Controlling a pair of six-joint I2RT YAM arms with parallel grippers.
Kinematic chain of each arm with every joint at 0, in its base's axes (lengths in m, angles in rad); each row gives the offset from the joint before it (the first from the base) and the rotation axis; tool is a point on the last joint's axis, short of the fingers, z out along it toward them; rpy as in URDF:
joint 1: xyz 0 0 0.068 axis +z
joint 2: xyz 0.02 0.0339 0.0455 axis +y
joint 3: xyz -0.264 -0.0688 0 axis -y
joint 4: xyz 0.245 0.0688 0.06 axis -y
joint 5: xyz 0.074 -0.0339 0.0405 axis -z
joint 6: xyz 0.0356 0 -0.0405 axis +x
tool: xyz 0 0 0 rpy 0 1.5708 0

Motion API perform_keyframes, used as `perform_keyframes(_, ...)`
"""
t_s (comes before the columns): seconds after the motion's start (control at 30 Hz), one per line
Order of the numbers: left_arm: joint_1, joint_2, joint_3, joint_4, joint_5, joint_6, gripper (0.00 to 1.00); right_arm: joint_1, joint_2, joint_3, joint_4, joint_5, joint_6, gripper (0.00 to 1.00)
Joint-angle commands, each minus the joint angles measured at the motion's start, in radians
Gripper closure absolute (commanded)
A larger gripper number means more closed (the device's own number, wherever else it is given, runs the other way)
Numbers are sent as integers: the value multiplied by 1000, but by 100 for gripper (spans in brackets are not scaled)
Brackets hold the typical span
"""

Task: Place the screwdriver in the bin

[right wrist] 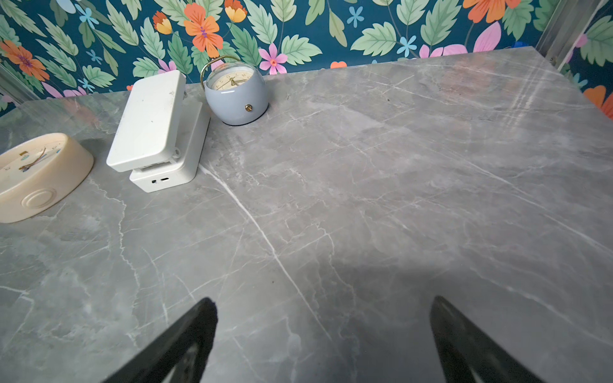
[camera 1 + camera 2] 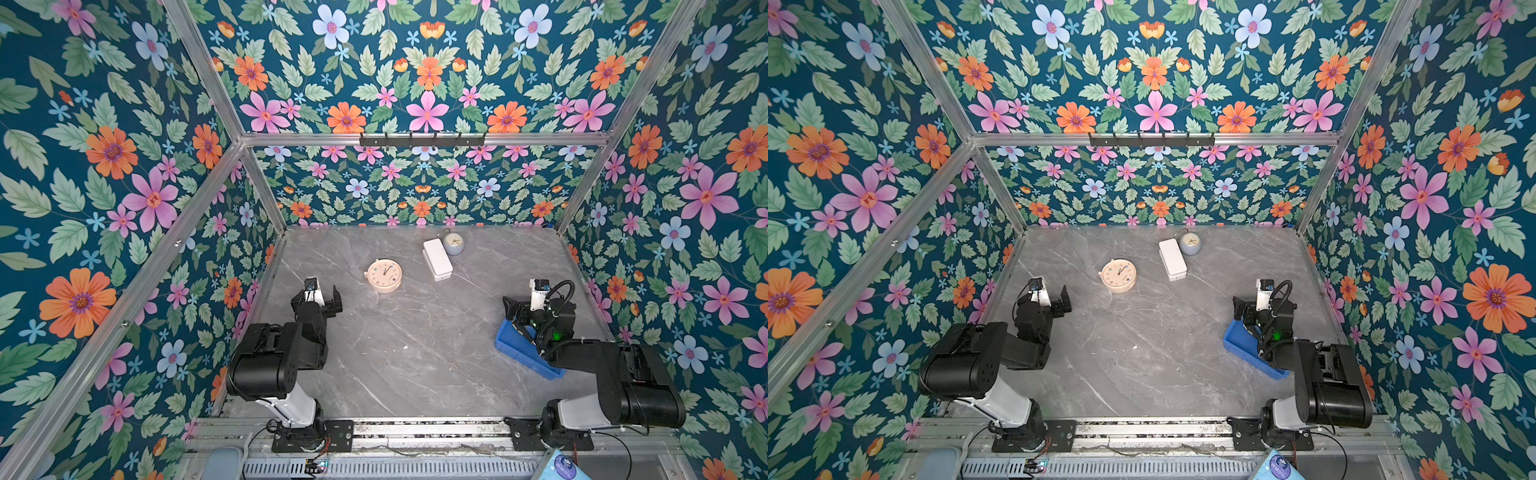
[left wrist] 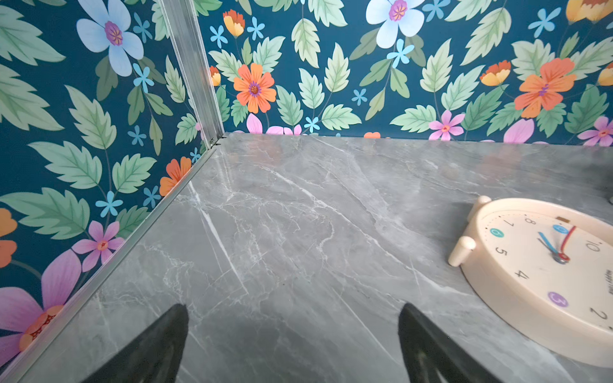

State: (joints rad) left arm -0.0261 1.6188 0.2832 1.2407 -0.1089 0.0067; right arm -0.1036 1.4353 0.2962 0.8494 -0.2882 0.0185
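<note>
While both tools hang wide and empty, the right tool sits just above the far end of the bin. There a slim dark-and-yellow sliver, seemingly the screwdriver, lies slanted beneath that arm, mostly hidden. The left tool is well apart, and the cream clock lies beyond.

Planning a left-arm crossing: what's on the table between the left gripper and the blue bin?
Between left gripper and bin: only bare tabletop with tiny white specks, in both top views. Cream clock sits farther back.
</note>
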Motion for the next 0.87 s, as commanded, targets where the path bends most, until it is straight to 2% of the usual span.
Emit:
perform_keyframes(0.0, 2, -1, 1, 18, -3, -6, 0, 0, 1, 3, 48, -3, 11, 1)
perform_keyframes(0.2, 2, -1, 1, 20, -5, -5, 0, 1, 2, 12, 33, 50, 28, 1)
perform_keyframes(0.83, 2, -1, 2, 17, -2, -7, 0, 0, 2, 12, 33, 50, 27, 1)
